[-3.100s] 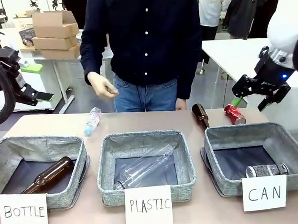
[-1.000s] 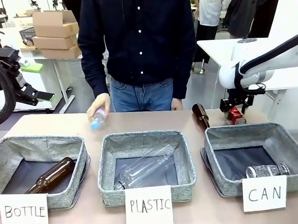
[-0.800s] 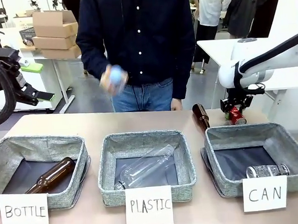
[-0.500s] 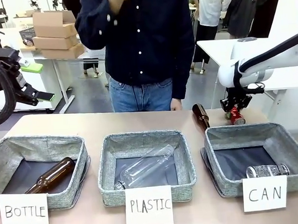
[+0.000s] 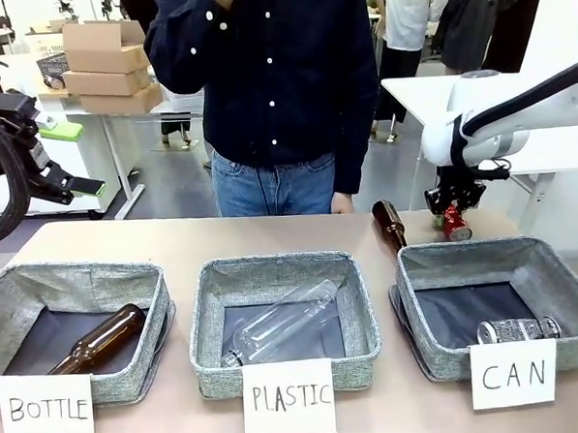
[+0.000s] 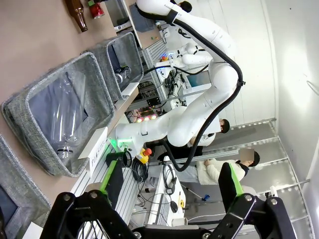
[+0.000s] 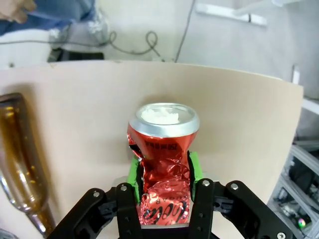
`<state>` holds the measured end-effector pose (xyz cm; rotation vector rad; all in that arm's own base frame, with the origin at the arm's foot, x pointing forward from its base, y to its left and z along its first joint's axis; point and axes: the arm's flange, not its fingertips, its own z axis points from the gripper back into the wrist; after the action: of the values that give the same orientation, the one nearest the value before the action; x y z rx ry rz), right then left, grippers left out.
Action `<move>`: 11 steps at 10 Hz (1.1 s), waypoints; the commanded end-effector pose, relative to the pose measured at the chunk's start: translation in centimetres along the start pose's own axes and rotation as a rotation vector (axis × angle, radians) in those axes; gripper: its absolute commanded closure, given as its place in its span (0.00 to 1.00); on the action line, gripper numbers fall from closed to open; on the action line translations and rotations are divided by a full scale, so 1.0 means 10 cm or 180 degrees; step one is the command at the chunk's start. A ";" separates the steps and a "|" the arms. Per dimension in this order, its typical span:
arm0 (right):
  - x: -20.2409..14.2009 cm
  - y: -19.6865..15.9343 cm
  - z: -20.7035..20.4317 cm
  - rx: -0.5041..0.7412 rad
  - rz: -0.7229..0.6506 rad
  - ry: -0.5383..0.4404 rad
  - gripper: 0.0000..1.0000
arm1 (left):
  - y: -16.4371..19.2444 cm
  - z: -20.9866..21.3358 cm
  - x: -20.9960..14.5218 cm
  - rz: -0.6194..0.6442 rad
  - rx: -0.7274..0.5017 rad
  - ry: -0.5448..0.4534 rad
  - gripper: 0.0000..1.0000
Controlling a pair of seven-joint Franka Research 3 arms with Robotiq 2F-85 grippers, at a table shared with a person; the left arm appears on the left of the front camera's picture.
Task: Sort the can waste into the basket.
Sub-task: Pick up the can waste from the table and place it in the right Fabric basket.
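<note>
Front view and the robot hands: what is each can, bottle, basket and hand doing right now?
right gripper: shut on the red can.
red can: dented, pinched in that gripper.
left gripper: open, empty.
black can: lying in the CAN basket.
CAN basket: holds that one can.
table brown bottle: lying outside the baskets.
PLASTIC basket: holds a clear bottle, lying.
BOTTLE basket: holds a second brown bottle, lying.
</note>
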<state>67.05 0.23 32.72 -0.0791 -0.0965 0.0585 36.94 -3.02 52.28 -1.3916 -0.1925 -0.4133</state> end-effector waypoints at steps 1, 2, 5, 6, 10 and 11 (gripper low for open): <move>-0.41 -0.05 0.60 0.0267 0.0005 -0.0413 1.00 | -0.02 0.00 0.01 -0.0005 -0.0018 -0.0035 0.00; -0.80 -0.01 1.02 0.0305 0.0285 -0.0898 1.00 | -0.02 0.00 0.01 -0.0005 -0.0018 -0.0035 0.00; -1.60 -0.07 1.59 0.0798 0.1048 -0.0626 1.00 | -0.02 0.00 0.01 -0.0005 -0.0018 -0.0035 0.00; -1.75 -0.15 1.67 0.1018 0.1648 -0.0295 1.00 | -0.02 0.00 0.01 -0.0005 -0.0018 -0.0035 0.00; -1.96 -0.12 1.57 0.0896 0.3486 0.0263 1.00 | -0.02 0.00 0.01 -0.0005 -0.0018 -0.0035 0.00; -1.98 -0.09 1.54 0.0884 0.3569 0.0279 1.00 | -0.02 0.00 0.01 -0.0005 -0.0018 -0.0035 0.00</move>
<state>44.85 -0.98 45.49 0.2185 0.0774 1.0962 36.94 -3.02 52.29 -1.3914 -0.1927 -0.4136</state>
